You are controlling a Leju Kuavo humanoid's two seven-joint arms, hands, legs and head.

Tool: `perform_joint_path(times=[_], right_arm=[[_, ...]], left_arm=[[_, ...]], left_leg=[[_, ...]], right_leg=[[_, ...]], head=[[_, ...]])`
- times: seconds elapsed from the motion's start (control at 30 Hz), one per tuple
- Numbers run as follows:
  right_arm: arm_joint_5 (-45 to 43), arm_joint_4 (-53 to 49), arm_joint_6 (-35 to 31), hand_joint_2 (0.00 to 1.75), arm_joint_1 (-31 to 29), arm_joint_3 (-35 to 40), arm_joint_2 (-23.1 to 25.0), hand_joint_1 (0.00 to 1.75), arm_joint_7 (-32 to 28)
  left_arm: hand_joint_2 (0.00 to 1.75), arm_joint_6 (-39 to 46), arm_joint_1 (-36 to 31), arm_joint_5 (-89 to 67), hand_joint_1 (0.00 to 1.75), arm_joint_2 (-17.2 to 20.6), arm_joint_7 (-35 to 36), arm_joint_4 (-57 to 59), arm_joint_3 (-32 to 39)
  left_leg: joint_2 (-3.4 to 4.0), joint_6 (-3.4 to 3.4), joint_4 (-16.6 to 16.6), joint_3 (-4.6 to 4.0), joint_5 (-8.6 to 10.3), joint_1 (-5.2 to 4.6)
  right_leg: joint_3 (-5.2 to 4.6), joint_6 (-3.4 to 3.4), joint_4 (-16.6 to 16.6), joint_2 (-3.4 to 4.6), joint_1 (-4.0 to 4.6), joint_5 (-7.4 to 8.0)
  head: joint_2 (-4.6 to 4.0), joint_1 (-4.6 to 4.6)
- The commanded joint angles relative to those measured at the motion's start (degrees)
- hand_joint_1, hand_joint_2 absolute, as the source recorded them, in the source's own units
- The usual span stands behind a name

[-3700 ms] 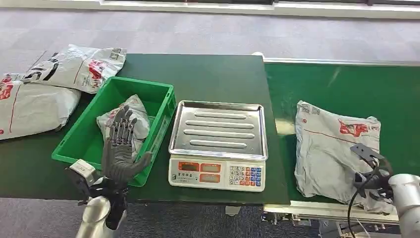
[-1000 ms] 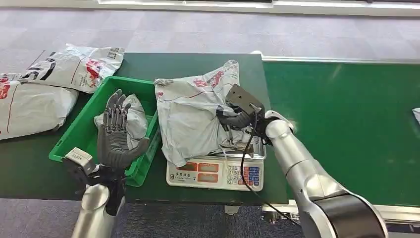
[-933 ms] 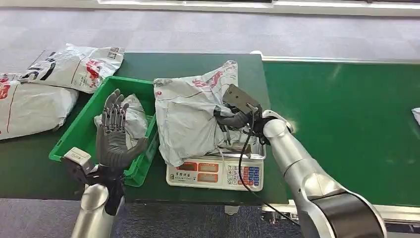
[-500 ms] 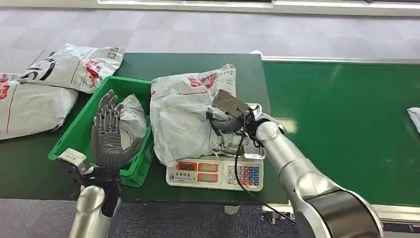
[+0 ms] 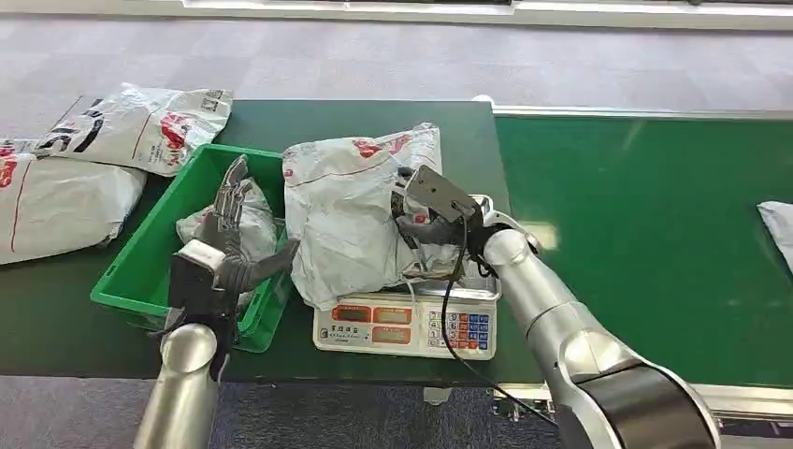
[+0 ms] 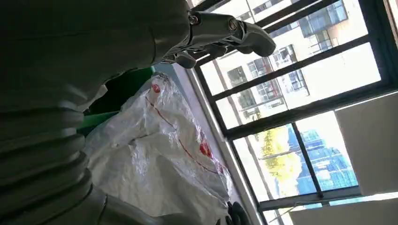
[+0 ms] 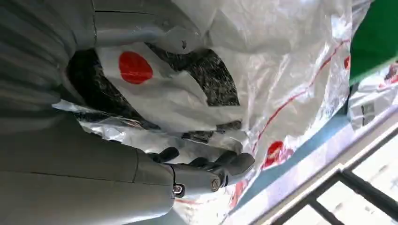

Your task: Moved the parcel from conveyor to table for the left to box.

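A crumpled grey-white parcel [image 5: 346, 220] with red marks lies on the scale's steel tray [image 5: 482, 285], leaning toward the green bin [image 5: 140, 271]. My right hand [image 5: 424, 229] grips the parcel's right edge; in the right wrist view its fingers [image 7: 206, 173] and thumb close around a fold of the parcel [image 7: 281, 70]. My left hand [image 5: 229, 253] stands edge-on over the bin's near right corner, fingers apart and pointing up, thumb reaching toward the parcel, holding nothing. The left wrist view has the parcel [image 6: 159, 159] close under the spread fingers [image 6: 234, 33].
A smaller parcel [image 5: 201, 224] lies inside the bin. The scale's keypad front [image 5: 407, 325] faces me. Two more parcels [image 5: 140, 122] [image 5: 47, 201] lie at the table's left. The green conveyor [image 5: 655, 234] runs on the right, with another parcel [image 5: 776, 223] at its far right edge.
My right hand carried the parcel from the conveyor and has lowered it onto the scale. My left hand turned from palm-facing to edge-on and moved toward the parcel. A new parcel has come further in on the conveyor.
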Motion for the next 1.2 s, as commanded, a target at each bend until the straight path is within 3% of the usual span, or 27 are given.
perform_joint_path(times=[0.03, 0.1, 0.17, 0.2, 0.23, 0.37, 0.43, 0.5, 0.57, 0.77, 0.83, 0.9, 0.93, 1.0, 1.2], right_arm=[[-4.65, -32.21, -8.74, 1.75, 9.12, -9.89, -7.82, 0.0, 6.32], [-4.45, -32.38, -8.35, 1.75, 9.45, -10.32, -7.56, 0.0, 6.5], [-3.87, -31.22, -8.57, 1.75, 9.29, -10.2, -7.07, 0.0, 6.14], [-3.01, -31.81, -13.47, 1.75, 9.88, -11.72, -6.64, 0.0, 5.88], [-3.16, -33.24, -14.34, 1.75, 10.62, -12.21, -7.39, 0.0, 6.16], [-1.3, -42.74, -17.65, 1.75, 19.08, -15.35, -13.2, 0.0, 9.77], [-2.08, -44.79, -16.87, 1.75, 23.12, -16.64, -14.83, 0.0, 8.93], [-2.33, -45.83, -16.77, 1.75, 26.78, -17.54, -15.98, 0.0, 8.07], [-4.12, -47.86, -20.54, 1.75, 30.72, -19.6, -14.9, 0.0, 3.66], [-5.2, -50.03, -22.45, 1.75, 32.47, -20.22, -13.9, 0.0, 1.89], [-7.51, -53.68, -31.15, 1.75, 36.28, -23.11, -11.5, 0.0, -4.45], [-10.01, -56.47, -33.23, 1.75, 39.87, -23.95, -11.03, 0.0, -6.8], [-10.41, -57.59, -34.16, 1.75, 41.09, -24.12, -10.95, 0.0, -7.72], [-12.13, -59.99, -35.45, 1.75, 43.51, -24.36, -10.63, 0.0, -9.48], [-12.27, -60.85, -35.91, 1.75, 45.01, -22.6, -10.53, 0.0, -10.3]], left_arm=[[1.75, 2.94, -19.26, -5.55, 0.0, -1.58, 6.46, 21.77, -4.49], [1.75, 3.28, -19.22, -5.51, 0.0, -1.58, 6.28, 22.04, -4.75], [1.75, 3.35, -18.55, -5.41, 0.0, -1.24, 6.18, 21.38, -5.0], [1.75, 3.71, -19.22, -6.2, 0.0, -1.44, 7.52, 22.31, -5.54], [1.75, 3.93, -20.66, -7.1, 0.0, -1.89, 8.25, 24.18, -6.54], [1.75, 6.45, -29.46, -13.61, 0.0, -6.21, 13.73, 37.8, -11.65], [1.75, 6.31, -31.48, -16.76, 0.0, -7.27, 16.7, 42.12, -13.78], [1.75, 4.08, -33.18, -20.66, 0.0, -7.95, 20.48, 47.0, -16.14], [1.75, 1.16, -33.76, -23.45, 0.0, -8.49, 22.65, 51.25, -17.79], [1.75, 1.19, -33.81, -24.47, 0.0, -8.72, 22.43, 53.29, -18.19], [1.75, -1.81, -34.59, -28.53, 0.0, -9.4, 26.62, 57.29, -20.67], [1.75, -4.71, -34.73, -31.58, 0.0, -10.2, 29.69, 60.93, -22.66], [1.75, -6.34, -34.69, -32.45, 0.09, -10.31, 30.99, 62.48, -23.11], [1.75, -8.76, -34.14, -34.28, 1.75, -9.87, 32.78, 64.29, -24.03], [1.75, -10.49, -33.29, -35.33, 1.75, -8.65, 33.72, 64.49, -23.34]], left_leg=[[-0.85, 0.03, 0.09, -0.28, 0.18, 0.06], [-1.03, 0.08, 0.12, -0.31, 0.23, 0.04], [-0.66, 0.07, 0.02, -0.24, 0.19, -0.02], [-0.64, 0.08, 0.01, -0.21, 0.17, -0.02], [-0.46, 0.06, 0.02, -0.17, 0.13, 0.0], [-0.63, 0.04, 0.11, -0.37, 0.22, 0.01], [-1.09, 0.1, 0.08, -0.33, 0.26, 0.04], [-1.01, 0.14, 0.04, -0.28, 0.24, -0.02], [-0.86, 0.16, 0.04, -0.25, 0.2, -0.02], [-0.42, 0.19, 0.05, -0.25, 0.08, -0.17], [-0.22, 0.18, 0.05, -0.29, 0.08, -0.16], [-0.34, 0.19, 0.0, -0.27, 0.1, -0.16], [-0.45, 0.19, -0.06, -0.17, 0.11, -0.14], [-0.37, 0.18, -0.05, -0.23, 0.1, -0.17], [-0.08, 0.19, -0.16, -0.09, 0.04, -0.16]], right_leg=[[0.02, -0.02, 0.02, -0.79, 0.07, -0.07], [0.01, 0.0, -0.03, -1.02, 0.05, -0.08], [0.04, 0.02, -0.07, -0.64, -0.01, 0.0], [0.09, 0.02, -0.1, -0.6, -0.01, 0.0], [0.08, 0.0, -0.11, -0.43, 0.0, 0.08], [-0.16, 0.04, -0.11, -0.59, 0.0, 0.13], [0.06, 0.06, -0.24, -1.06, 0.05, 0.09], [0.13, 0.09, -0.24, -1.03, -0.02, 0.11], [0.15, 0.08, -0.25, -0.84, -0.03, 0.13], [-0.04, 0.03, -0.13, -0.42, -0.16, 0.15], [-0.17, 0.02, -0.1, -0.26, -0.14, 0.16], [-0.14, 0.05, -0.15, -0.38, -0.1, 0.15], [0.0, 0.03, -0.23, -0.46, -0.08, 0.13], [-0.07, 0.08, -0.16, -0.39, -0.11, 0.1], [0.01, 0.06, -0.23, -0.1, -0.14, 0.16]], head=[[-0.02, 0.02], [0.0, 0.0], [0.0, 0.02], [-0.02, 0.04], [0.0, 0.02], [0.0, 0.02], [0.0, 0.02], [0.0, 0.02], [0.0, 0.02], [0.0, 0.02], [0.0, 0.02], [0.0, 0.02], [0.0, 0.0], [0.0, 0.02], [0.0, 0.02]])
